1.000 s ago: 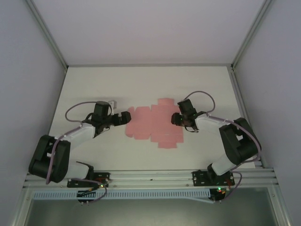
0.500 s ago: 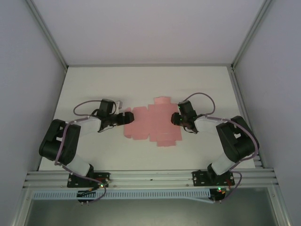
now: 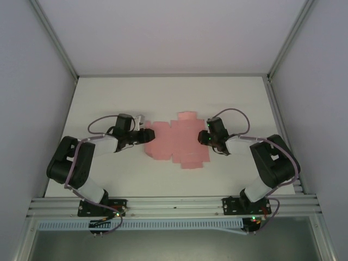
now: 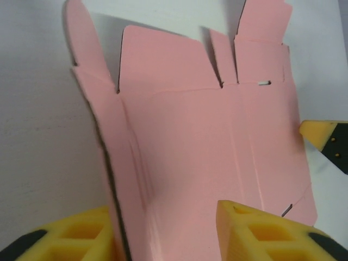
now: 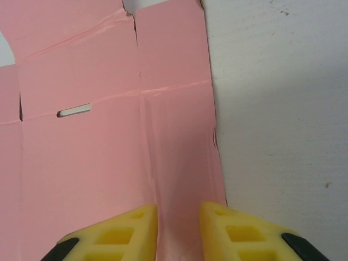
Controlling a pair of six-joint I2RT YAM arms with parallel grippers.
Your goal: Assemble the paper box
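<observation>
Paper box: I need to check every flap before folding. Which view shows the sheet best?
Top external: the whole paper box lies in frame, unfolded. Left wrist shows a close part with one edge lifted; right wrist shows one edge and a slot.

The paper box (image 4: 206, 152) is thin card, matt and smooth, creased at its folds. Beside it the table (image 5: 283, 109) looks matt and faintly grainy. The fingers (image 5: 125, 231) over the box look like matt plastic.
</observation>
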